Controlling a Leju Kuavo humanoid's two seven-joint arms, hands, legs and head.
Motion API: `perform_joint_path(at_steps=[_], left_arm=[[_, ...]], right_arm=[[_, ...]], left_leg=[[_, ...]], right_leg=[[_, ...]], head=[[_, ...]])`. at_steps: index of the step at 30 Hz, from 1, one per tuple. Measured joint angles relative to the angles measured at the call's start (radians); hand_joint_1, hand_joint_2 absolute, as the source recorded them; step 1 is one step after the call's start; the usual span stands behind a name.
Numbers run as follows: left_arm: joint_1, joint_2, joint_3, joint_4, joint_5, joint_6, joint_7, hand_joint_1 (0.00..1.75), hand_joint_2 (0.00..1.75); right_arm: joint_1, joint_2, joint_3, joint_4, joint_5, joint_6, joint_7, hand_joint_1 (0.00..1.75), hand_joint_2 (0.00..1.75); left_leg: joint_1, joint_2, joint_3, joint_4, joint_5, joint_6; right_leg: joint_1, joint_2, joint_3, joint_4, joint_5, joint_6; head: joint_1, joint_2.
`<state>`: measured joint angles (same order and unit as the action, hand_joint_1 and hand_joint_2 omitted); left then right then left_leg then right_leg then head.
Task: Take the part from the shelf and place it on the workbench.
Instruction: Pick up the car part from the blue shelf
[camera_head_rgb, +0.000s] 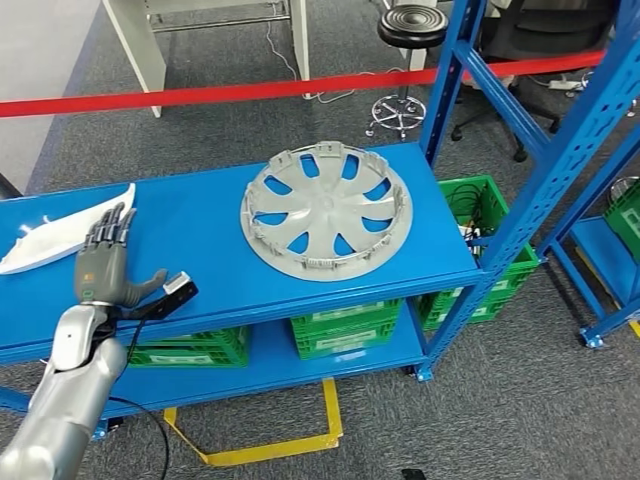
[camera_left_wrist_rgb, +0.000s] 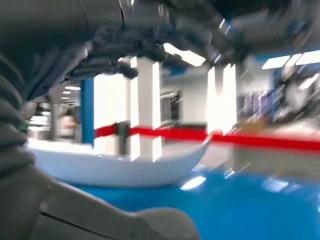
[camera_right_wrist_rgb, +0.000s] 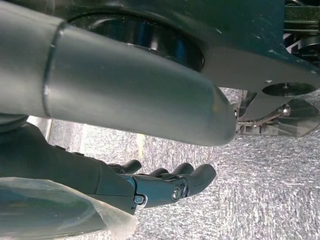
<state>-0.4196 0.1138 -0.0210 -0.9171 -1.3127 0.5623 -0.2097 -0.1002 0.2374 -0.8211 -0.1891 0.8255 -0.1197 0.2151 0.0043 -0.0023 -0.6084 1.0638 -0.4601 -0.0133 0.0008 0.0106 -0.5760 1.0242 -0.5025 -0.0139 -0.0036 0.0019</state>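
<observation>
Two parts on the blue shelf (camera_head_rgb: 204, 240): white trim piece (camera_head_rgb: 56, 238) at ten o'clock just beyond the empty, spread left hand (camera_head_rgb: 106, 265), long axis crosswise; grey wheel cover (camera_head_rgb: 326, 208) at two o'clock, well apart; right hand (camera_right_wrist_rgb: 166, 185) hangs empty, loosely curled.

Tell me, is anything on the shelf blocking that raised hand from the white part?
Nothing visible does. The left hand hovers open over the blue shelf, and the white part lies just beyond its fingertips with bare shelf between.
</observation>
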Motion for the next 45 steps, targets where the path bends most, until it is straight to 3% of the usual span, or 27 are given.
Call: perform_joint_path(at_steps=[3, 5, 7, 9, 10, 11, 12, 14, 16, 19, 21, 24, 25, 26, 27, 29, 31, 34, 36, 40, 41, 42, 45], left_arm=[[-0.061, 0.000, -0.016, 0.105, -0.002, -0.020, 0.027, 0.00, 1.75], [-0.095, 0.000, -0.027, 0.168, -0.025, -0.017, 0.064, 0.00, 1.75], [-0.133, 0.000, -0.040, 0.226, -0.055, -0.011, 0.102, 0.00, 1.75], [-0.161, 0.000, -0.050, 0.277, -0.069, -0.006, 0.120, 0.00, 1.75], [-0.170, 0.000, -0.053, 0.297, -0.071, -0.005, 0.123, 0.00, 1.75], [-0.177, 0.000, -0.055, 0.314, -0.072, -0.003, 0.126, 0.00, 1.75], [-0.185, 0.001, -0.057, 0.326, -0.073, -0.002, 0.128, 0.00, 1.75], [-0.198, 0.001, -0.063, 0.346, -0.076, 0.000, 0.134, 0.00, 1.75], [-0.212, 0.005, -0.068, 0.367, -0.094, 0.005, 0.158, 0.00, 1.75], [-0.234, 0.017, -0.075, 0.407, -0.159, 0.044, 0.236, 0.00, 1.75], [-0.244, 0.030, -0.081, 0.427, -0.206, 0.091, 0.297, 0.00, 1.75], [-0.246, 0.059, -0.109, 0.433, -0.243, 0.131, 0.412, 0.00, 1.75], [-0.242, 0.069, -0.125, 0.433, -0.248, 0.134, 0.451, 0.00, 1.75], [-0.238, 0.078, -0.142, 0.433, -0.251, 0.134, 0.485, 0.00, 1.75], [-0.236, 0.087, -0.158, 0.433, -0.253, 0.134, 0.513, 0.00, 1.75], [-0.238, 0.107, -0.182, 0.433, -0.256, 0.135, 0.555, 0.00, 1.75], [-0.246, 0.126, -0.196, 0.433, -0.258, 0.135, 0.584, 0.00, 1.75], [-0.254, 0.154, -0.207, 0.439, -0.257, 0.135, 0.605, 0.00, 1.75], [-0.261, 0.171, -0.205, 0.453, -0.256, 0.135, 0.606, 0.00, 1.75], [-0.274, 0.197, -0.178, 0.494, -0.249, 0.136, 0.590, 0.00, 1.75], [-0.271, 0.202, -0.167, 0.500, -0.249, 0.136, 0.586, 0.00, 1.75], [-0.267, 0.206, -0.157, 0.500, -0.250, 0.136, 0.583, 0.00, 1.75], [-0.266, 0.218, -0.139, 0.500, -0.254, 0.136, 0.582, 0.00, 1.75]], right_arm=[[-0.001, 0.001, 0.000, 0.000, 0.013, 0.004, -0.001, 0.00, 0.00], [-0.001, 0.001, 0.000, 0.000, 0.021, 0.005, -0.002, 0.00, 0.00], [-0.001, 0.001, 0.000, 0.000, 0.027, 0.005, -0.002, 0.00, 0.00], [-0.001, 0.001, 0.000, 0.000, 0.029, 0.005, -0.002, 0.00, 0.00], [0.000, 0.001, 0.000, 0.000, 0.029, 0.005, -0.002, 0.00, 0.00], [0.001, 0.001, 0.000, 0.000, 0.030, 0.005, -0.002, 0.00, 0.00], [0.001, 0.001, 0.000, 0.000, 0.030, 0.005, -0.002, 0.00, 0.00], [-0.001, 0.001, 0.000, 0.000, 0.031, 0.006, -0.002, 0.00, 0.00], [-0.003, 0.002, 0.000, 0.000, 0.035, 0.007, -0.001, 0.00, 0.00], [-0.002, 0.002, 0.000, 0.000, 0.046, 0.008, 0.004, 0.00, 0.00], [-0.002, 0.003, 0.000, 0.000, 0.052, 0.008, 0.008, 0.00, 0.00], [-0.002, 0.003, -0.001, 0.000, 0.061, 0.006, 0.018, 0.00, 0.00], [-0.001, 0.003, -0.001, 0.000, 0.063, 0.006, 0.021, 0.00, 0.00], [0.000, 0.003, -0.002, 0.000, 0.066, 0.006, 0.023, 0.00, 0.00], [0.001, 0.003, -0.002, 0.000, 0.069, 0.006, 0.024, 0.00, 0.00], [0.000, 0.004, -0.002, 0.000, 0.075, 0.006, 0.024, 0.00, 0.00], [-0.002, 0.004, -0.002, 0.000, 0.080, 0.007, 0.022, 0.00, 0.00], [-0.001, 0.005, -0.002, 0.000, 0.089, 0.007, 0.021, 0.00, 0.00], [-0.001, 0.005, -0.002, 0.000, 0.096, 0.008, 0.021, 0.00, 0.00], [-0.001, 0.005, -0.002, 0.000, 0.105, 0.008, 0.029, 0.00, 0.00], [0.000, 0.004, -0.002, 0.000, 0.108, 0.008, 0.032, 0.00, 0.00], [0.001, 0.004, -0.002, 0.000, 0.110, 0.008, 0.034, 0.00, 0.00], [-0.001, 0.004, -0.002, 0.000, 0.115, 0.009, 0.036, 0.00, 0.00]], left_leg=[[-0.005, -0.001, 0.012, -0.040, -0.004, 0.008], [-0.001, 0.000, 0.013, -0.048, 0.000, 0.015], [0.004, 0.001, 0.013, -0.053, 0.003, 0.024], [0.004, 0.003, 0.012, -0.052, 0.003, 0.028], [0.004, 0.004, 0.012, -0.052, 0.003, 0.028], [0.004, 0.004, 0.013, -0.051, 0.002, 0.029], [0.005, 0.003, 0.014, -0.051, 0.001, 0.028], [0.004, 0.001, 0.015, -0.048, -0.002, 0.023], [0.001, -0.001, 0.012, -0.041, -0.004, 0.014], [0.001, -0.002, 0.008, -0.039, -0.003, 0.001], [0.003, -0.001, -0.004, -0.008, -0.027, -0.007], [0.004, -0.001, -0.081, 0.167, -0.112, -0.018], [0.004, -0.001, -0.105, 0.218, -0.126, -0.019], [0.004, -0.001, -0.116, 0.237, -0.122, -0.018], [0.004, -0.001, -0.109, 0.216, -0.097, -0.016], [0.003, -0.001, -0.057, 0.094, -0.025, -0.008], [-0.001, -0.001, -0.012, -0.010, 0.011, -0.002], [-0.002, 0.000, -0.001, -0.042, 0.007, 0.005], [0.003, 0.001, 0.001, -0.049, 0.011, 0.013], [0.005, 0.003, 0.001, -0.052, 0.013, 0.022], [0.005, 0.004, 0.001, -0.051, 0.013, 0.022], [0.005, 0.004, 0.001, -0.051, 0.012, 0.022], [0.003, 0.001, 0.001, -0.046, 0.009, 0.017]], right_leg=[[0.001, -0.001, -0.009, -0.001, 0.004, 0.010], [0.000, -0.002, -0.020, 0.013, -0.010, 0.020], [-0.002, -0.002, -0.062, 0.096, -0.059, 0.029], [-0.004, -0.003, -0.128, 0.232, -0.115, 0.035], [-0.005, -0.003, -0.149, 0.274, -0.122, 0.038], [-0.005, -0.003, -0.154, 0.281, -0.112, 0.039], [-0.007, -0.004, -0.137, 0.243, -0.082, 0.040], [-0.009, -0.005, -0.071, 0.110, -0.016, 0.039], [-0.009, -0.003, -0.024, 0.019, 0.007, 0.034], [-0.007, 0.000, -0.017, 0.006, 0.005, 0.020], [-0.010, 0.000, -0.015, 0.003, 0.009, 0.009], [-0.011, 0.000, -0.013, 0.001, 0.009, -0.002], [-0.010, 0.000, -0.012, 0.001, 0.008, -0.004], [-0.010, 0.000, -0.011, 0.001, 0.007, -0.005], [-0.009, 0.001, -0.010, 0.001, 0.007, -0.005], [-0.008, 0.001, -0.007, 0.001, 0.005, -0.004], [-0.004, 0.002, -0.008, 0.002, 0.003, -0.001], [-0.001, 0.002, -0.014, 0.001, 0.003, 0.010], [-0.001, 0.000, -0.026, 0.020, -0.016, 0.019], [-0.004, -0.003, -0.134, 0.241, -0.118, 0.031], [-0.004, -0.003, -0.149, 0.269, -0.117, 0.032], [-0.004, -0.003, -0.148, 0.262, -0.100, 0.031], [-0.004, -0.003, -0.066, 0.095, -0.009, 0.024]], head=[[0.000, 0.000], [0.001, 0.000], [0.004, 0.000], [0.006, 0.000], [0.006, 0.000], [0.006, 0.000], [0.006, 0.000], [0.006, 0.000], [0.005, 0.000], [0.005, 0.000], [0.003, 0.000], [0.000, 0.000], [0.000, 0.000], [0.000, 0.000], [0.000, 0.000], [0.000, 0.000], [0.000, 0.000], [0.001, 0.000], [0.003, 0.000], [0.006, 0.000], [0.005, 0.000], [0.005, 0.000], [0.006, 0.000]])
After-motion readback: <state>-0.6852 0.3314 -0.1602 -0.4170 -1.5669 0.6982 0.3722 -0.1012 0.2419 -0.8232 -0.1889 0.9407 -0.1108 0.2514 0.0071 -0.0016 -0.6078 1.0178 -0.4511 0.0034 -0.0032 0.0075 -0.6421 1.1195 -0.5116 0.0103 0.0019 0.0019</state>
